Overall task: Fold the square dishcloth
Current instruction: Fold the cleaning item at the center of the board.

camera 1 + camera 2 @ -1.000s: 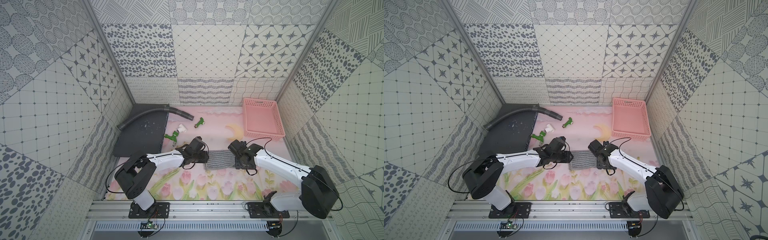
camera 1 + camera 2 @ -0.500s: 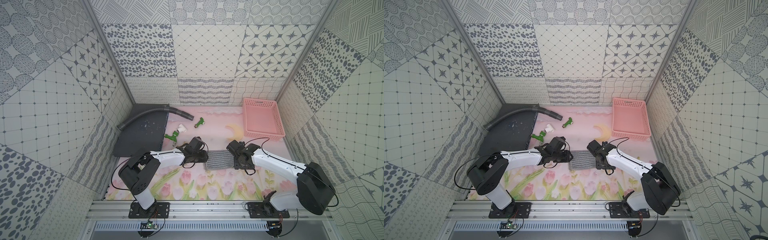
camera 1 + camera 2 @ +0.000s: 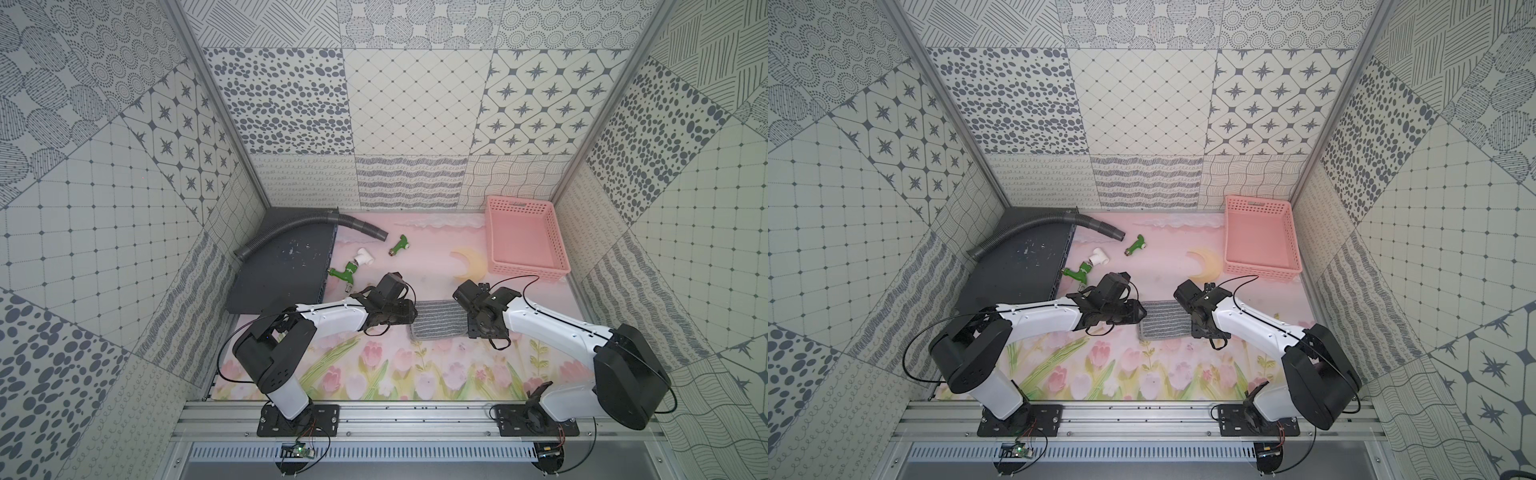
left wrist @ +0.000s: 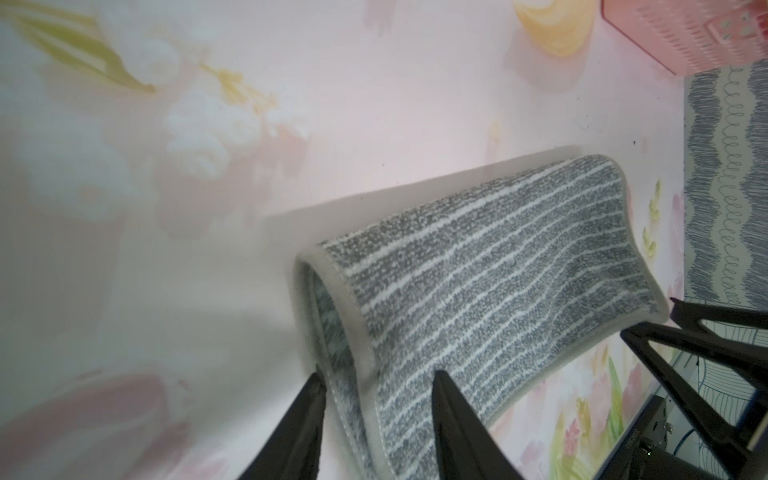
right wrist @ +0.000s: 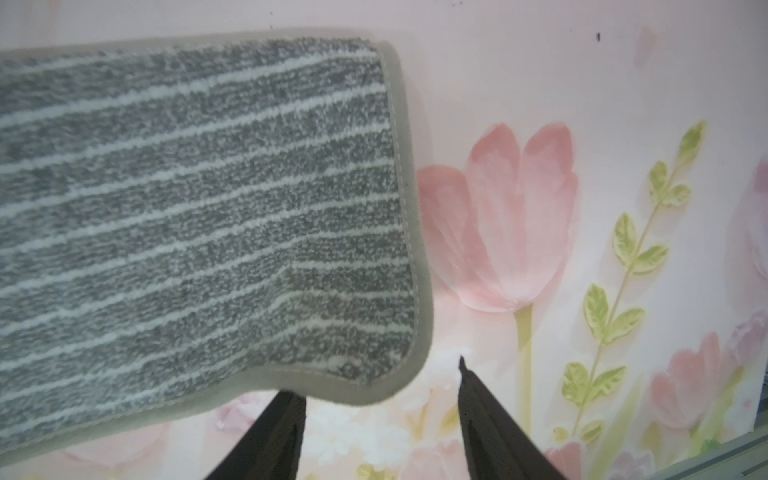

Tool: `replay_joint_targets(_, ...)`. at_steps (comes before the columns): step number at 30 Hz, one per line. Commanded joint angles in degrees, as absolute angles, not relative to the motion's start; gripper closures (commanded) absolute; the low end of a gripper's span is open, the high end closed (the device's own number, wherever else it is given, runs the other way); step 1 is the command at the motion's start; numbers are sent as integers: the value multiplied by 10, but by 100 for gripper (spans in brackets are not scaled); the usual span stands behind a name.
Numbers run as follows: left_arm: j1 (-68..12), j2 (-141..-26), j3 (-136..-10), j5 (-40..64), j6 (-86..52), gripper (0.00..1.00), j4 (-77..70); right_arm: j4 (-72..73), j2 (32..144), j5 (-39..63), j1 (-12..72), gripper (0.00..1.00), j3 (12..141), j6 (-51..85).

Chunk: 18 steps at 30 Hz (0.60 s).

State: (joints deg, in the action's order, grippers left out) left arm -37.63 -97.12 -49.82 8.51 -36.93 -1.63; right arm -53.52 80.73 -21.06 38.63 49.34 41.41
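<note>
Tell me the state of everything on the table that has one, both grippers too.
Square dishcloth: folded in half, lying on the mat.
Left gripper: open, straddling one cloth end.
Right gripper: open, at a cloth corner, holding nothing.
Pink basket: upright, empty.
Hose: lying loose, unconnected.
Green taps: lying on their sides.

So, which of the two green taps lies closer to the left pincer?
The green tap beside the white pipe piece; the other green tap lies farther back, by the grey hose's end.
</note>
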Motion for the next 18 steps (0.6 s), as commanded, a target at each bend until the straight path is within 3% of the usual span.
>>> replay_joint_targets(1,-376,-989,-505,125,-378,60,-52,-528,810,-218,391,39,495,423)
replay_joint_targets(13,-375,-1008,-503,141,-388,62,-81,-524,809,-220,392,39,489,425)
replay_joint_targets(18,-374,-1017,-507,136,-390,71,-88,-522,810,-222,392,39,485,428)
